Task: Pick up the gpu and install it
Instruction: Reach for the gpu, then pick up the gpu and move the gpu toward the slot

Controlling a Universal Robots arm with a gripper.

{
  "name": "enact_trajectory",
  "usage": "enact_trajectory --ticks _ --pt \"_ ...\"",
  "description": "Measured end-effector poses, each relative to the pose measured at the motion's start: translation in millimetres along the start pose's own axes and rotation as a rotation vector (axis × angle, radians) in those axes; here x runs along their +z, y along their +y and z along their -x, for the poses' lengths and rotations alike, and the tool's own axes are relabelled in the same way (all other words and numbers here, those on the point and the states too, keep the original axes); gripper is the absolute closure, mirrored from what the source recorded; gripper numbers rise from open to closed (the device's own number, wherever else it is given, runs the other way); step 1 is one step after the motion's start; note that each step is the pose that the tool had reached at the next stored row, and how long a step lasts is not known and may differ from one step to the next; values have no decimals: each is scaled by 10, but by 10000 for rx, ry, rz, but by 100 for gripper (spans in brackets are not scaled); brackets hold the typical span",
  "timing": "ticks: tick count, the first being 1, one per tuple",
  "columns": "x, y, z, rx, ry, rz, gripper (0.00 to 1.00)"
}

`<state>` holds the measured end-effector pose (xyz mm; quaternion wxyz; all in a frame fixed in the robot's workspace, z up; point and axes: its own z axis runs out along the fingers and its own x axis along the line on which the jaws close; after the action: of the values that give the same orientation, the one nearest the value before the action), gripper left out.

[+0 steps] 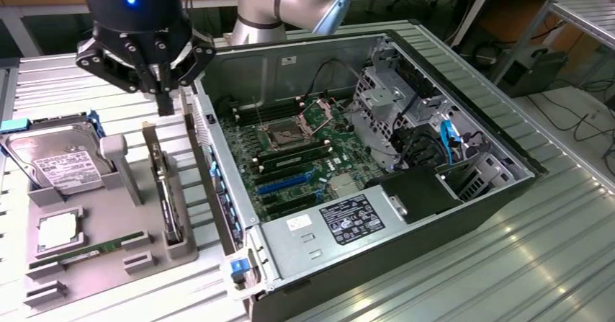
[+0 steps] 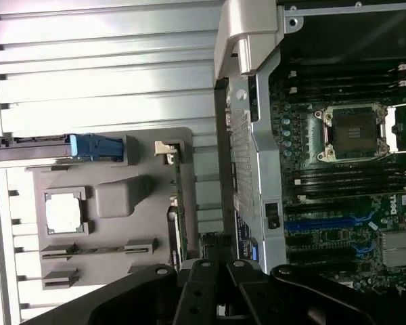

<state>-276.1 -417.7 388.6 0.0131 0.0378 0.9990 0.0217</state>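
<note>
One gpu [image 1: 165, 192], black card, stood on edge in grey holder [image 1: 96, 221], lower left of exterior view, ungripped; gripper [image 1: 164, 104] hung over its upper end, jaws pressed together (a clean pick likely needed them parted, squared across the thin edge).

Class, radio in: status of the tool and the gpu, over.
Tool shut, empty, hovering over the gpu. Gpu on edge in grey holder, not held. Nothing between them.

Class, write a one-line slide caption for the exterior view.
Shut gripper hovers above the gpu standing on edge in its grey holder, beside the open computer case.
</note>
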Motion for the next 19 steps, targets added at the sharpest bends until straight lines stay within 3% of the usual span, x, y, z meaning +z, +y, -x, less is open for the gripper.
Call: enact_trajectory --ticks 6,19 --pt "63 -88 -209 -1 -1 -10 89" --pt "96 -109 -217 0 -1 -15 89"
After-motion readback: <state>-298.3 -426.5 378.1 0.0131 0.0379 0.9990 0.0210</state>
